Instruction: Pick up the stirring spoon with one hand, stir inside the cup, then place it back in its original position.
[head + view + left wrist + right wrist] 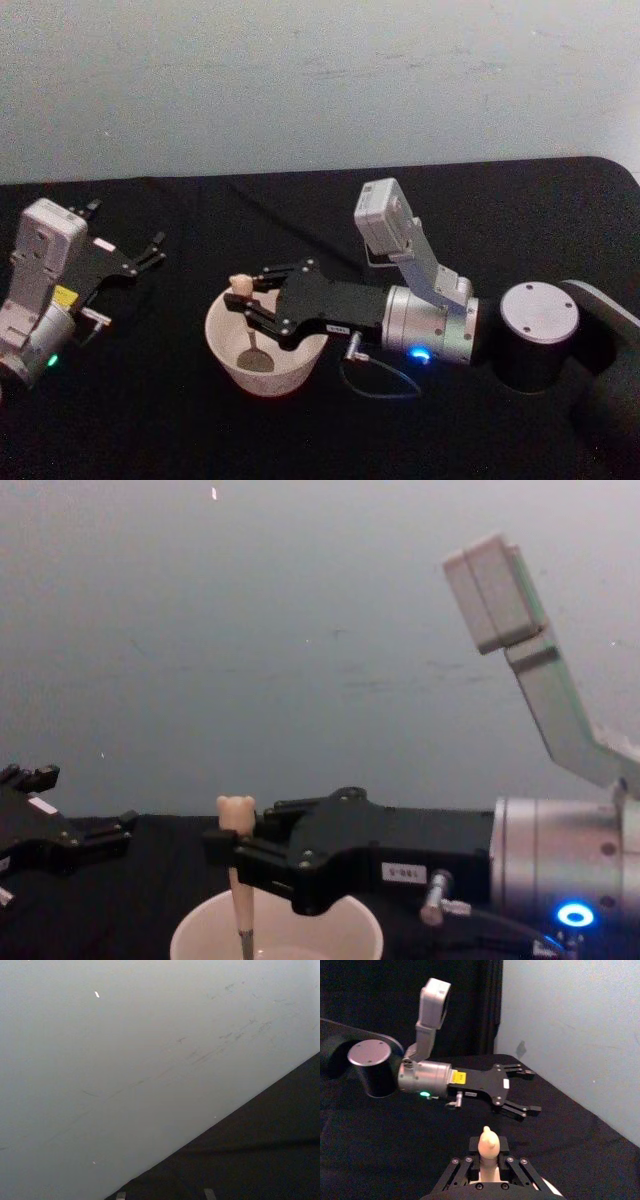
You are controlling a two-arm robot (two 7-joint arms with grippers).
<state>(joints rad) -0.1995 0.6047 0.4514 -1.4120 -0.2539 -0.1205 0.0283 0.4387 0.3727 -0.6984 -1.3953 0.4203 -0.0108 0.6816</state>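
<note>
While the black two-fingered right gripper [252,295] clamps the beige handle of the bear-topped metal stirring spoon [253,343], its bowl sits inside the round cream-white cup [222,358]; left gripper [142,254] parked leftward, fingers apart

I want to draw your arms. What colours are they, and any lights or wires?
Both are silver tubes ending in black two-fingered claws. The right claw carries a white label, with a blue light and thin cable behind it. The left claw carries a yellow sticker, with a green light behind.
</note>
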